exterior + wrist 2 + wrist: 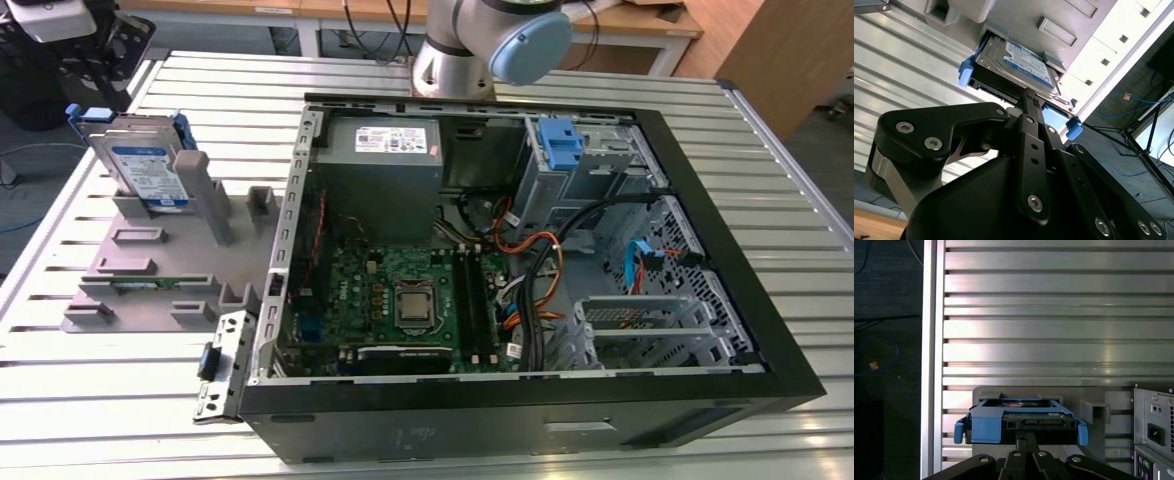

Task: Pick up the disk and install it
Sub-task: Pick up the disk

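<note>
The disk [140,165] stands on edge in a slot of the grey holder [147,265] at the exterior view's left, its white-and-blue label showing and blue rails along its edges. In both wrist views the disk [1019,62] [1019,419] lies just beyond the tips of my gripper [1027,95] [1026,437]. The black fingers are drawn together, shut, with nothing between them. They line up with the disk's near edge, and I cannot tell whether they touch it.
The open computer case [747,330] fills the middle and the exterior view's right, with motherboard, cables and a grey power-supply box [380,150]. A blue clip [561,145] sits in the drive bay at the back. The arm's base [461,50] stands behind the case on the slatted metal table [134,420].
</note>
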`<state>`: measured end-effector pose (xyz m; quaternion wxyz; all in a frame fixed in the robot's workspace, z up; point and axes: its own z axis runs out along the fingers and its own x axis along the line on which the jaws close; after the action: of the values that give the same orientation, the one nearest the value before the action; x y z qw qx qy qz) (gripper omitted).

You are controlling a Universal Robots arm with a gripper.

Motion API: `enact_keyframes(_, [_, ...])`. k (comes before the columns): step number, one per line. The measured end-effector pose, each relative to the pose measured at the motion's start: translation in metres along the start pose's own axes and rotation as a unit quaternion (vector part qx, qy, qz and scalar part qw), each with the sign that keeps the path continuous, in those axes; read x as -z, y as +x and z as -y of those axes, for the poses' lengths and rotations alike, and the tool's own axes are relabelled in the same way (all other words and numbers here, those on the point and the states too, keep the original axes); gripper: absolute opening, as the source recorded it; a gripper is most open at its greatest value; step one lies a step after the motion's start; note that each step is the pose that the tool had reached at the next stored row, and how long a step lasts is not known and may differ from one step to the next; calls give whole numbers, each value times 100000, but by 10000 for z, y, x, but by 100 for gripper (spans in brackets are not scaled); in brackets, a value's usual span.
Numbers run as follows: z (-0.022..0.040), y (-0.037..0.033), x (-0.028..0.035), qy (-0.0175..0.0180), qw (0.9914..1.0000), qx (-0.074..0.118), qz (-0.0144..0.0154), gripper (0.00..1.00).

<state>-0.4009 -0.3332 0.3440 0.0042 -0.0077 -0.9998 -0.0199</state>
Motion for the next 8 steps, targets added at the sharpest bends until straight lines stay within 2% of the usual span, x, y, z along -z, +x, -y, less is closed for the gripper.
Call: enact_keyframes(8, [0, -1, -1, 16, 99999, 404, -91, 11])
